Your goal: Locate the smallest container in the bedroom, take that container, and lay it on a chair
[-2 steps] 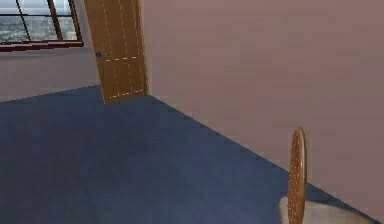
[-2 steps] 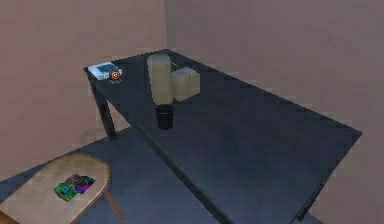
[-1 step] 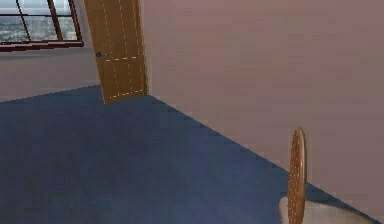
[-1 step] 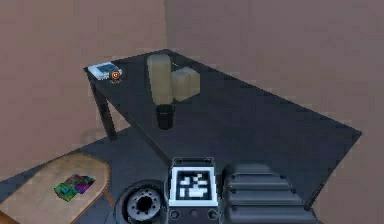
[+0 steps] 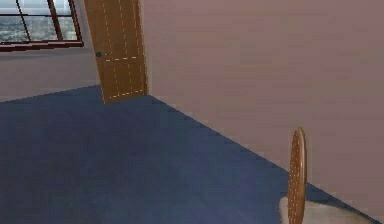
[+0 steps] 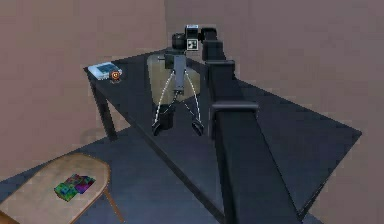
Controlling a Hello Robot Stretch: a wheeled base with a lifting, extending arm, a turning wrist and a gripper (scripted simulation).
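Tool [image 6: 178, 127] out over the dark table [image 6: 130, 95], arm [image 6: 235, 130] reaching across it, presumably to work the tabletop things; we cannot tell whether it has hold of anything. Likeliest container, we judge, is the small reddish round thing [image 6: 115, 76] beside a pale flat box [image 6: 100, 70] at the table's corner, apart from the tool. Round wooden seat [image 6: 55, 170] stands just beside the table, handy for the set-down, though a green-and-pink object [image 6: 73, 187] lies on it.

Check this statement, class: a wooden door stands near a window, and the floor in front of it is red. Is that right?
Not quite. The floor is blue, not red, as the forward view shows. The rest holds: a wooden door stands near a window.
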